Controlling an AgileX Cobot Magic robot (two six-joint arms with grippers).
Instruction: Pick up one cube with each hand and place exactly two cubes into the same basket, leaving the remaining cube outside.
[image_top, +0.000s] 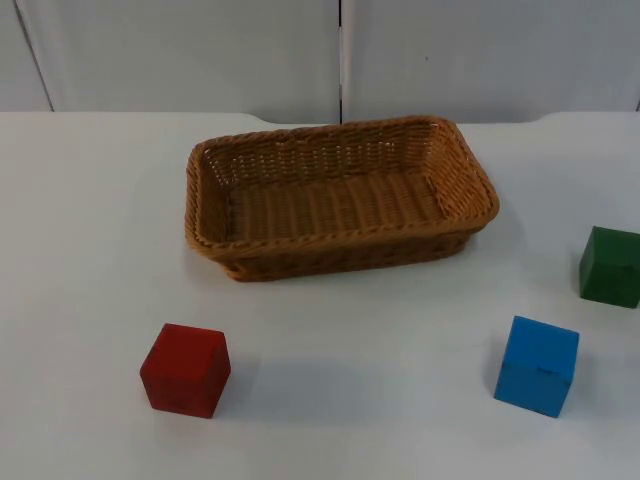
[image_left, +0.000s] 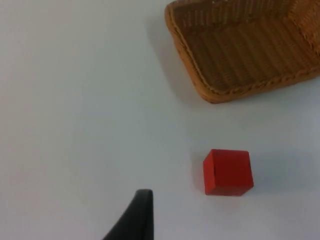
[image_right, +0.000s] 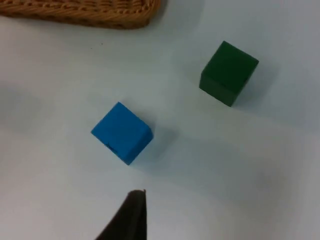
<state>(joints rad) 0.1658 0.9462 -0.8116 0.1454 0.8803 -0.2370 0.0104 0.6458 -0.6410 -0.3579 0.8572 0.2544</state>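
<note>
Woven brown wicker forms the basket (image_top: 340, 195), which sits in the upper middle of the top view on the white bench (image_top: 80, 220); nothing lies inside it. Its near rim faces the lower edge of the frame.

Red cube (image_top: 186, 369): lower left of the top view, flat on the bench, well apart from the basket. In the left wrist view the same cube (image_left: 227, 171) stands clear of the basket's corner (image_left: 240, 50), with bare bench between them.

Blue cube (image_top: 537, 365): lower right of the top view, resting on the bench, turned slightly against the frame edges. Green cube (image_top: 610, 265): at the right edge of the top view, above the blue one and near it, not touching. The right wrist view shows the blue cube (image_right: 121, 132) and the green cube (image_right: 228, 73) apart from each other, with the basket's edge (image_right: 85, 12) beyond them.

All three cubes are outside the basket.

Left hand: one black fingertip (image_left: 135, 217) shows above bare bench, near the red cube and not touching it. Whether this hand is released or clenched cannot be told.

Right hand: one black fingertip (image_right: 129, 217) shows just short of the blue cube, no contact. Its state cannot be told either.
</note>
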